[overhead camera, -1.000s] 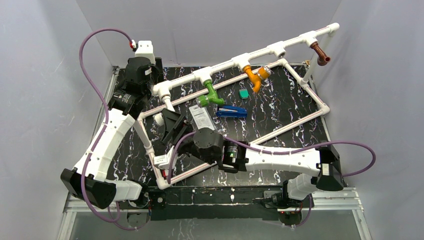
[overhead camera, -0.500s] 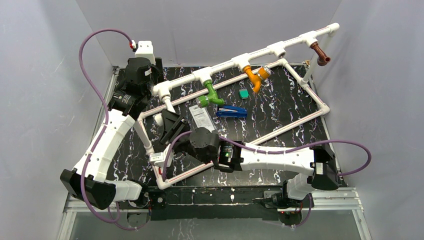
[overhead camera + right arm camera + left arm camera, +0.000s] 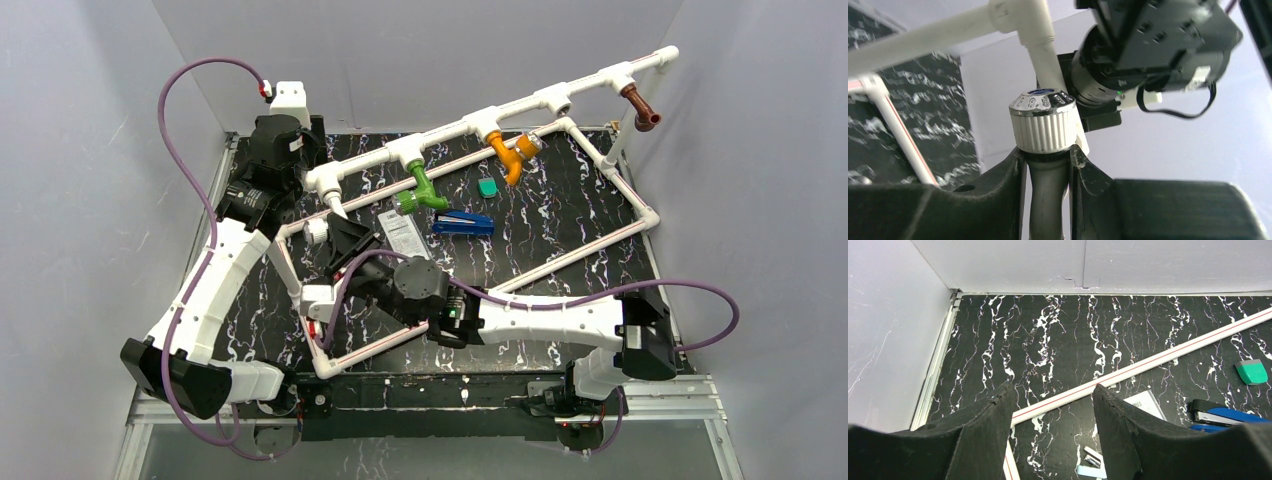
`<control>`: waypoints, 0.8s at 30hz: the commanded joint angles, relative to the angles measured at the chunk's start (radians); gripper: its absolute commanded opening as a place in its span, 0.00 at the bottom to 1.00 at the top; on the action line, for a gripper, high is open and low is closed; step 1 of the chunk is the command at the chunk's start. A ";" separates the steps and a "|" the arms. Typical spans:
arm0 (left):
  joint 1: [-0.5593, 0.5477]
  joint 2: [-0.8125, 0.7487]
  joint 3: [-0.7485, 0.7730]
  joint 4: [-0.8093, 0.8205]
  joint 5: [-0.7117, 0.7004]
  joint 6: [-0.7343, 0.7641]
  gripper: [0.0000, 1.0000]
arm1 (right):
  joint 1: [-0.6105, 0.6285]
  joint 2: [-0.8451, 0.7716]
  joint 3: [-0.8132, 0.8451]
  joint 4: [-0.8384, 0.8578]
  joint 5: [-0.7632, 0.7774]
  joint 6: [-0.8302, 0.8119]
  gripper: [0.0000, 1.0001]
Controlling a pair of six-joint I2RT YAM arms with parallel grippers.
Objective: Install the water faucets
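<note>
White faucet [image 3: 1043,122] clamped by right gripper [image 3: 1046,150] with its upper end in leftmost pipe fitting [image 3: 1045,60]
Likely turning it to screw it in there; left gripper [image 3: 1053,390] spread wide, empty, beside that fitting

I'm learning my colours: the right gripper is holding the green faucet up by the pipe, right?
No. The right gripper holds the white faucet, not the green one; the right wrist view shows its white knob. The green faucet is already on the pipe.
</note>
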 commanded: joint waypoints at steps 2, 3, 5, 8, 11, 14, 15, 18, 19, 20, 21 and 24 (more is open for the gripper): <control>-0.056 0.071 -0.096 -0.263 0.057 0.001 0.57 | -0.015 0.003 -0.038 0.354 0.063 0.455 0.01; -0.056 0.073 -0.093 -0.263 0.057 0.001 0.57 | -0.016 0.013 -0.048 0.396 0.077 0.512 0.01; -0.056 0.075 -0.093 -0.263 0.058 0.001 0.57 | -0.015 0.036 -0.066 0.493 0.118 0.619 0.01; -0.056 0.072 -0.095 -0.263 0.058 0.001 0.57 | -0.015 0.064 -0.089 0.641 0.186 0.743 0.01; -0.056 0.069 -0.097 -0.262 0.057 0.001 0.57 | -0.019 0.072 -0.099 0.734 0.247 0.888 0.01; -0.056 0.065 -0.100 -0.259 0.057 0.001 0.57 | -0.022 0.073 -0.102 0.784 0.300 1.056 0.01; -0.056 0.065 -0.100 -0.259 0.057 0.001 0.57 | -0.022 0.071 -0.103 0.789 0.313 1.106 0.01; -0.057 0.062 -0.100 -0.259 0.057 0.001 0.57 | -0.027 0.072 -0.120 0.860 0.394 1.267 0.01; -0.057 0.061 -0.100 -0.259 0.056 0.002 0.57 | -0.029 0.070 -0.126 0.872 0.418 1.319 0.01; -0.057 0.062 -0.100 -0.259 0.055 0.002 0.57 | -0.033 0.063 -0.132 0.875 0.440 1.372 0.01; -0.057 0.061 -0.099 -0.259 0.055 0.003 0.57 | -0.039 0.056 -0.141 0.873 0.456 1.439 0.01; -0.058 0.057 -0.098 -0.260 0.055 0.003 0.57 | -0.058 0.027 -0.169 0.839 0.492 1.643 0.01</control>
